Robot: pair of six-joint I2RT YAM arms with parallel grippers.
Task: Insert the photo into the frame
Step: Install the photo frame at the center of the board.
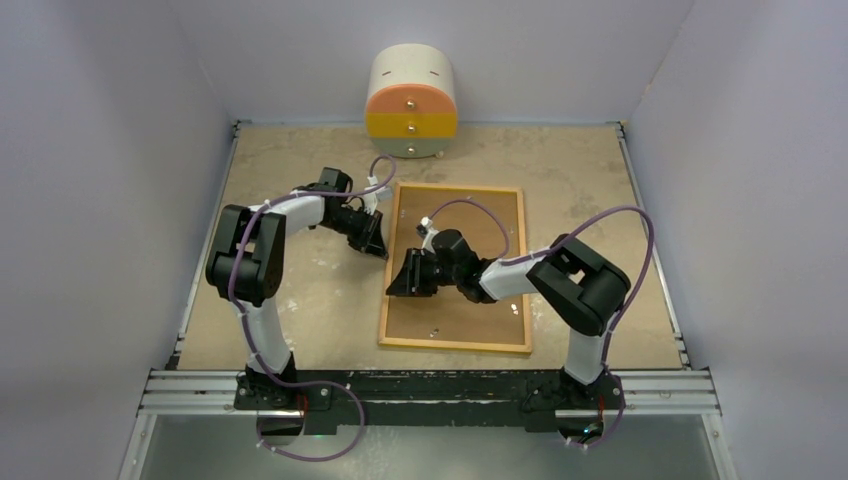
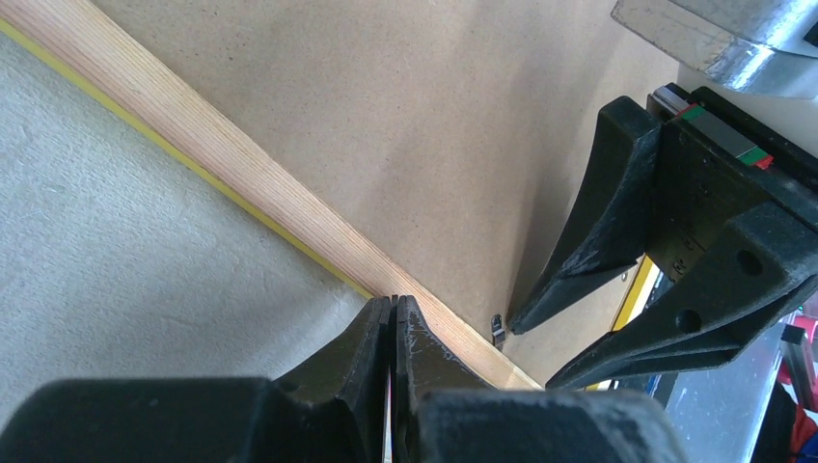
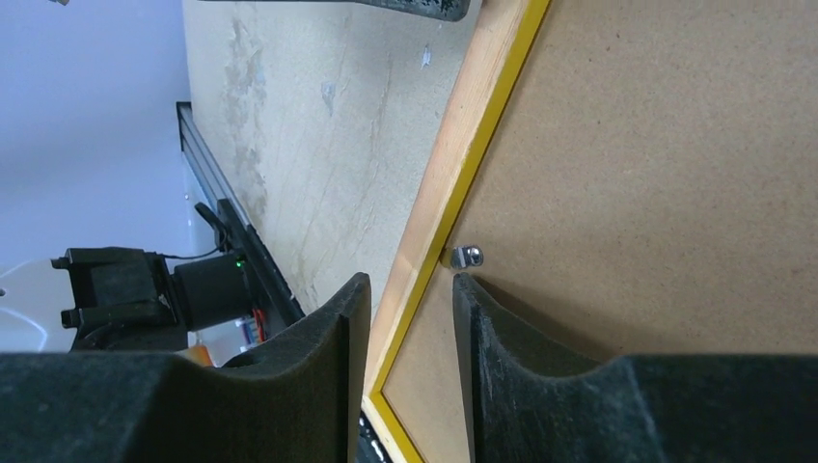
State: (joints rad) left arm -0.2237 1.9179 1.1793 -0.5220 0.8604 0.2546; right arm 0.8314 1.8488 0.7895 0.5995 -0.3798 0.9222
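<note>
The frame (image 1: pixel 458 345) lies face down on the table, its light wood back up, a thin yellow edge showing in the wrist views. A brown backing board (image 1: pixel 455 325) fills it. The photo is hidden or out of view. My left gripper (image 1: pixel 378 245) is shut, its tips (image 2: pixel 394 301) resting at the outer side of the frame's left rail (image 2: pixel 222 159). My right gripper (image 1: pixel 395 283) is open and straddles that same rail (image 3: pixel 453 183): one finger outside it, the other on the board (image 3: pixel 656 174) beside a small metal clip (image 3: pixel 468 256).
A rounded white drawer unit with orange and yellow fronts (image 1: pixel 412 103) stands at the back of the table. Pale walls close in the left, right and back. A metal rail (image 1: pixel 430 392) runs along the near edge, by the arm bases.
</note>
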